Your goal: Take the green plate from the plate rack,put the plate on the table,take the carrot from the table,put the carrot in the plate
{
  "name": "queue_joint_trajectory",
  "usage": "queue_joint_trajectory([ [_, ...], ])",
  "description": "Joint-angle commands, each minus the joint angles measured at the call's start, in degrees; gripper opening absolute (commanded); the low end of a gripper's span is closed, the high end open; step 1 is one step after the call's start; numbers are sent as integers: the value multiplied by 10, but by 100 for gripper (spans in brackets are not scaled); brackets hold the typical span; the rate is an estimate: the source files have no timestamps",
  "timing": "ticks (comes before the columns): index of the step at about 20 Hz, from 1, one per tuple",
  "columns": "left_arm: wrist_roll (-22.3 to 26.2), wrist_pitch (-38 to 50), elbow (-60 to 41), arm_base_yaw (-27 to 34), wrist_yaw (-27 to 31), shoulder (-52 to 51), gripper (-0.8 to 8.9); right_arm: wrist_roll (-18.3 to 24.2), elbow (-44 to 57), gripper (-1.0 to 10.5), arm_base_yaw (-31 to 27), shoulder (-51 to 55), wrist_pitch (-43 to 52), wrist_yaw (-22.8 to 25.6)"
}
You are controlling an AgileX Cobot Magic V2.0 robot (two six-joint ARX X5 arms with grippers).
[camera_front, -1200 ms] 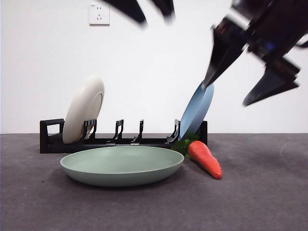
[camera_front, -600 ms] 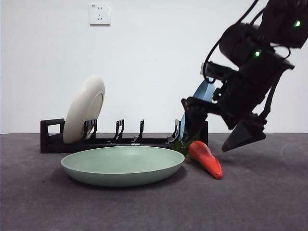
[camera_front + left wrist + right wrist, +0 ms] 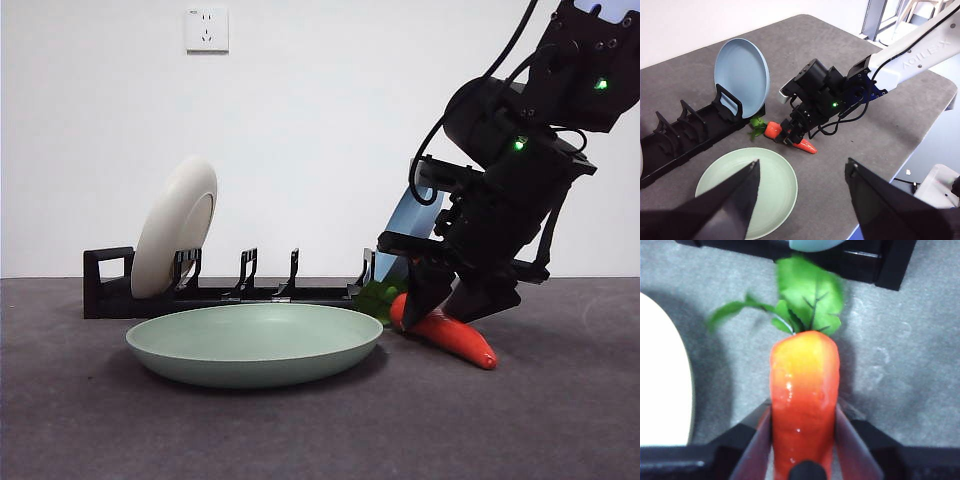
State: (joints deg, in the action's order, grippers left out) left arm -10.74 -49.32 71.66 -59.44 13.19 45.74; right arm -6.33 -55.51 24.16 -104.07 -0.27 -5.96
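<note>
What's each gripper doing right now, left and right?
Left gripper: open, empty, raised above the table.
Right gripper: jaws against both sides of the orange-red tapered toy carrot, which lies on the table.

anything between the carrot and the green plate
No, just bare table. The left wrist view shows a clear gap between the carrot, in the right claw, and the green plate.

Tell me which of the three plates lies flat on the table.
The green plate: it lies flat on the table in front of the plate rack, while the cream-white plate and blue plate stand on edge in the rack.
</note>
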Motion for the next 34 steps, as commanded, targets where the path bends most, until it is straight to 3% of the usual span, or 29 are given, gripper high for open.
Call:
queue_joint_trajectory([
  [1,-2,0,-2,-2,2,-2,287,-18,-2,-12,3,-5,2,-1],
  [7,-2,-1,-2,-2,2,-2,287,-18,-2,-12,15,68,-46,-1],
  [12,-2,0,-2,-2,2,-1,287,-19,-2,-12,94,145,-41,-1],
  [19,-2,-11,-2,-2,1,-1,287,-40,-2,-12,194,59,65,4],
  [24,-2,-19,-2,-2,0,-1,287,-43,-2,-12,194,-6,122,5],
  [31,-2,-20,-2,-2,0,-1,287,-35,-13,-12,194,-45,121,3],
  [32,-2,-22,-2,-2,0,-1,287,-35,-13,19,194,-45,120,3],
  [34,-3,-28,-2,-2,0,-1,287,-35,-13,247,194,-45,120,1],
])
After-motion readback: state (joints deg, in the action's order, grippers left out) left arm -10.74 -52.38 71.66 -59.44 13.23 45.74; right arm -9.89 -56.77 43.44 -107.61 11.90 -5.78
